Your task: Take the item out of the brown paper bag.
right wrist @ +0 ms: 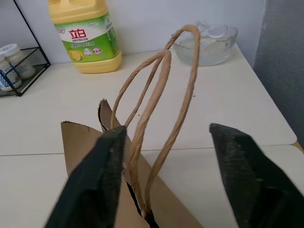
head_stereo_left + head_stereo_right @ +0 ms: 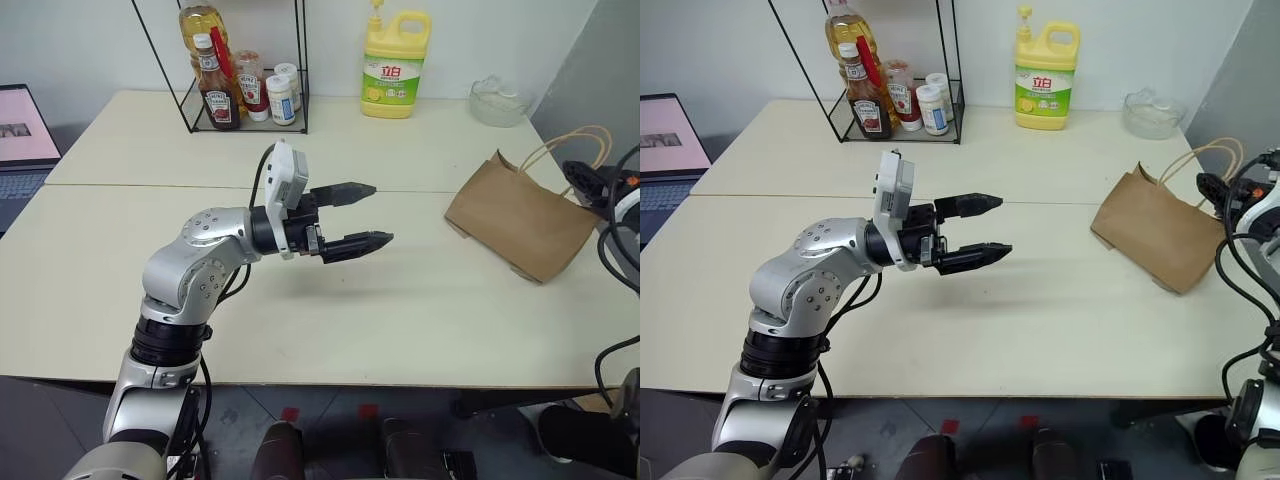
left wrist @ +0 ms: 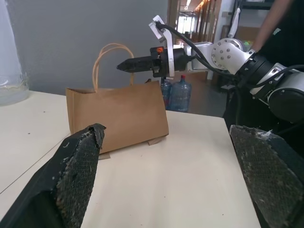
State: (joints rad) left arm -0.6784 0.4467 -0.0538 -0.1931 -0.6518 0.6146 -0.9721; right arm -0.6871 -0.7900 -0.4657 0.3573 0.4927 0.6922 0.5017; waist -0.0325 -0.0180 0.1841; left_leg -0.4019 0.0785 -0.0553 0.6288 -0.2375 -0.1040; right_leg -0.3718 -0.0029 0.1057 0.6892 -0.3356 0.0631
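Note:
The brown paper bag (image 2: 520,225) stands upright at the right end of the table, its two loop handles (image 1: 156,85) sticking up toward the table's right edge. The item is hidden. My right gripper (image 1: 168,133) is at the bag's mouth, open, with both handles running between its fingers (image 1: 102,180) and a gap on each side. From the head it is a dark shape (image 2: 585,180) just past the bag. My left gripper (image 2: 360,215) hangs open over the middle of the table, pointing toward the bag, well apart from it and with nothing between its fingers (image 3: 78,175).
At the back stand a yellow detergent jug (image 2: 395,65), a glass bowl (image 2: 500,100) and a black wire rack (image 2: 235,80) with sauce bottles and jars. A laptop (image 2: 25,140) sits at the far left. A person (image 3: 280,19) stands beyond the table's right end.

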